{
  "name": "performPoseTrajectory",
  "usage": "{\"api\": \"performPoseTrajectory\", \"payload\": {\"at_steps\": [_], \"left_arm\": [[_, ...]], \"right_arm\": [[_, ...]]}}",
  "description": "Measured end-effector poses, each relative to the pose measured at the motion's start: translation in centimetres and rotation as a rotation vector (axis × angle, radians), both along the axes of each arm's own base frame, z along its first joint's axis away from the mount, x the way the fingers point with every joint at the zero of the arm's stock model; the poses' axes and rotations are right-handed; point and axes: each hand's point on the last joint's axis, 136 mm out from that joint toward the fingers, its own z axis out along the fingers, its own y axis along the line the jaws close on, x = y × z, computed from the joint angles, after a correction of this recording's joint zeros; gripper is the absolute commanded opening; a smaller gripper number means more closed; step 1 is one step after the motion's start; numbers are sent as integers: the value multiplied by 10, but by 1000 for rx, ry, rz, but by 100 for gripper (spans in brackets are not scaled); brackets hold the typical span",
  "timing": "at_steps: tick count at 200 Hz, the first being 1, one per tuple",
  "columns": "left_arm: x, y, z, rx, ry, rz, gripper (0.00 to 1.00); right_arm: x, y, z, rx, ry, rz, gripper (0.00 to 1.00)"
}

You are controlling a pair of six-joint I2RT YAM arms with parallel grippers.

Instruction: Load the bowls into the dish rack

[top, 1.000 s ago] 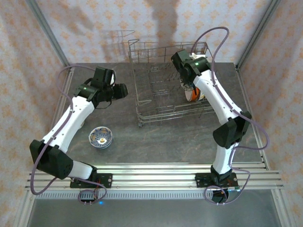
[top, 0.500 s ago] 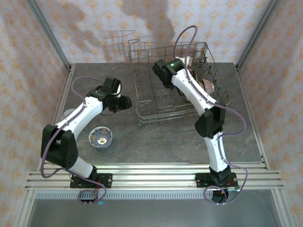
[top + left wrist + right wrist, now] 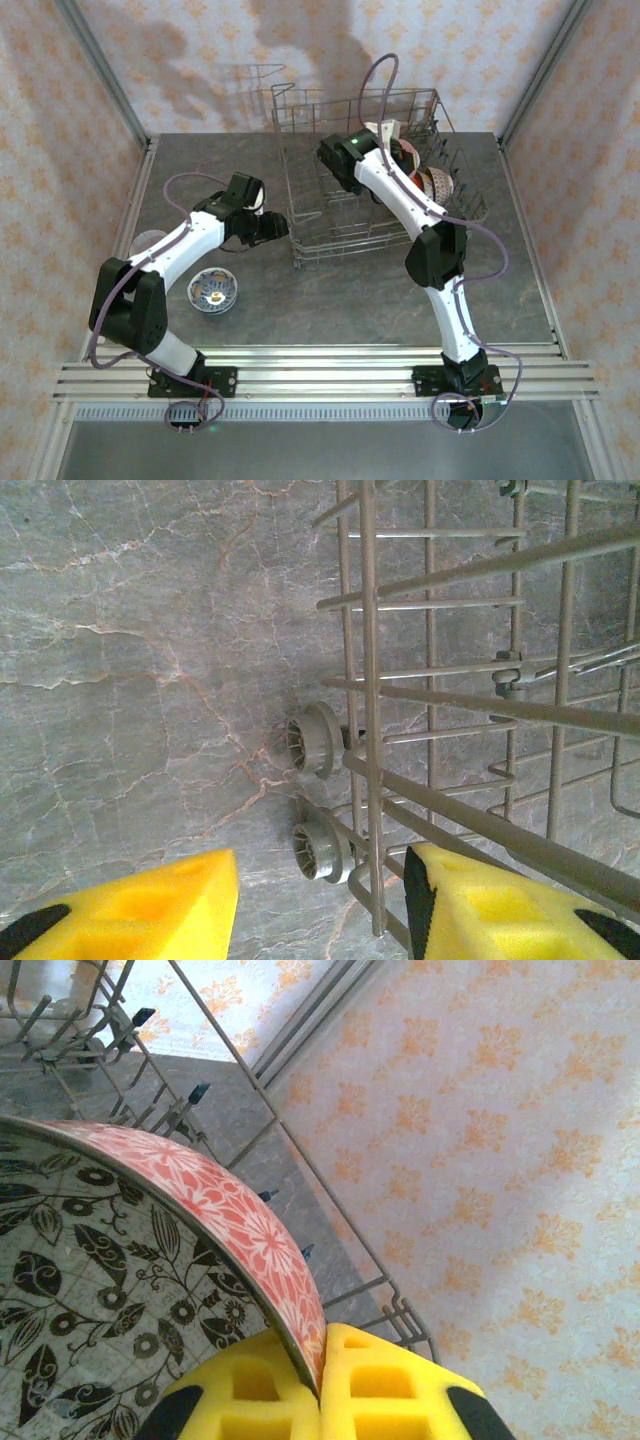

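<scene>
Clamping the rim of a red-flowered bowl (image 3: 240, 1220) with black leaves inside, the right gripper (image 3: 320, 1365) holds it over the dish rack (image 3: 330, 240), near the rack's 3 o'clock side. The left gripper (image 3: 320, 905) hangs with pads wide apart at the rack's 7 o'clock corner, beside two small wheels (image 3: 312, 742). A brown-patterned bowl (image 3: 436, 186) stands in the rack at 3 o'clock; a blue-and-white bowl (image 3: 213, 290) sits on the table (image 3: 330, 300) at 8 o'clock, well apart from it.

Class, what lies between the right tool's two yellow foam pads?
The rim of a red-and-black patterned ceramic bowl, pinched tight; the right wrist view shows it.
</scene>
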Motion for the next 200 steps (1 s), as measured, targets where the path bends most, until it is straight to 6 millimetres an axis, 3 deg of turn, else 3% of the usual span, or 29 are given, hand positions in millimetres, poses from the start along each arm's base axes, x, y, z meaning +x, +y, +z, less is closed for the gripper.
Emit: {"api": "performPoseTrajectory", "payload": {"at_steps": [57,85,136,200], "left_arm": [[-5,-16,-2,-51,-5,16,48],[-9,-24,-3,-83,-14,19,48],[-13,-26,-6,-117,-19,39,48],[-35,-36,-24,-126,43,-1,47]], "right_arm": [[6,1,-21,-101,60,10,0],[7,0,-22,-147,77,18,0],[4,-3,-33,-214,135,27,0],[2,-6,-40,-281,175,39,0]]}}
